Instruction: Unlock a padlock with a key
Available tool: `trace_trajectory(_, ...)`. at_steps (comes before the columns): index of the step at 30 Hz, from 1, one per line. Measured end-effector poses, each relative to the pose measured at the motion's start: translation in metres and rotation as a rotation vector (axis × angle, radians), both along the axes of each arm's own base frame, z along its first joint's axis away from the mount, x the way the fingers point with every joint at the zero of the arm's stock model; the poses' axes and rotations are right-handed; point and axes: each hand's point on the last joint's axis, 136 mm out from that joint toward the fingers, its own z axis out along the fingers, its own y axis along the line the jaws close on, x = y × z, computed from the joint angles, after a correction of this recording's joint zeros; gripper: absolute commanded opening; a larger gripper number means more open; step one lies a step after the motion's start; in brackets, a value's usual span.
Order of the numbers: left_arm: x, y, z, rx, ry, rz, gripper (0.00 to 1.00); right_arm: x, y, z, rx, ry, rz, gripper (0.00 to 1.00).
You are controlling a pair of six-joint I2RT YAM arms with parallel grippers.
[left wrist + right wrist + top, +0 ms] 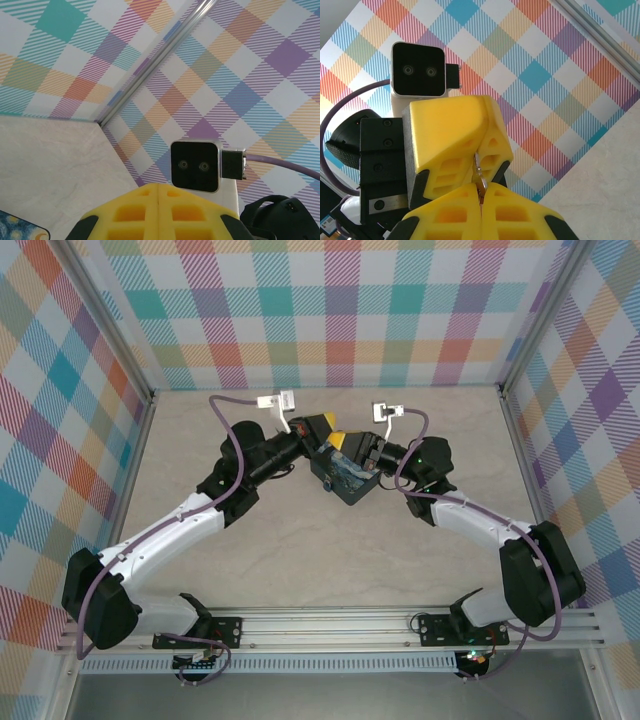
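In the right wrist view the key (479,177), a thin silvery sliver, spans two pairs of yellow fingers. My right gripper (481,190) is shut on its near end. Its far end goes between the shut fingers of my left gripper (480,152), which faces it tip to tip. From above, the left gripper (326,428) and right gripper (340,440) meet just behind the blue starry tin (348,483). The left wrist view has the left gripper (157,186) with its fingers pressed together. The padlock is at the tin's front-left side.
The tin sits at the middle of the beige table (300,550), and its corner (17,231) pokes into the left wrist view. Plaid walls (340,310) close off the back and both sides. The right wrist's camera (195,165) hangs right in front of the left gripper.
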Motion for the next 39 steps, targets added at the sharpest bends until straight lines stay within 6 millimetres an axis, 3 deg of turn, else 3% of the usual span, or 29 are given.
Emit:
trace_trajectory(4,0.0,0.003,-0.002,0.012,0.005,0.008,0.49,0.001,0.0,-0.009,-0.05,0.023,-0.022,0.0)
trace_trajectory(6,0.0,0.011,-0.002,0.025,0.008,0.025,0.59,0.001,-0.003,-0.015,-0.094,0.033,-0.046,0.01)
trace_trajectory(9,0.003,0.034,0.004,0.034,0.008,0.081,0.69,0.001,-0.008,-0.028,-0.186,0.052,-0.099,0.01)
trace_trajectory(13,0.015,0.077,0.007,0.033,0.031,0.183,0.86,0.01,-0.018,-0.063,-0.359,0.12,-0.185,0.01)
trace_trajectory(16,0.036,0.105,-0.015,0.039,0.103,0.238,0.96,0.019,-0.031,-0.095,-0.495,0.193,-0.253,0.01)
trace_trajectory(20,0.071,0.122,-0.076,0.097,0.253,0.264,1.0,0.032,-0.063,-0.141,-0.66,0.316,-0.357,0.01)
trace_trajectory(25,0.106,0.118,-0.167,0.203,0.432,0.225,1.0,0.041,-0.103,-0.184,-0.814,0.442,-0.468,0.01)
trace_trajectory(28,0.124,0.106,-0.204,0.252,0.494,0.18,1.0,0.044,-0.124,-0.201,-0.881,0.49,-0.522,0.01)
trace_trajectory(34,0.169,0.075,-0.236,0.249,0.522,0.064,1.0,0.053,-0.151,-0.24,-0.995,0.586,-0.589,0.01)
trace_trajectory(39,0.19,0.048,-0.258,0.236,0.545,-0.034,1.0,0.063,-0.159,-0.274,-1.071,0.657,-0.602,0.0)
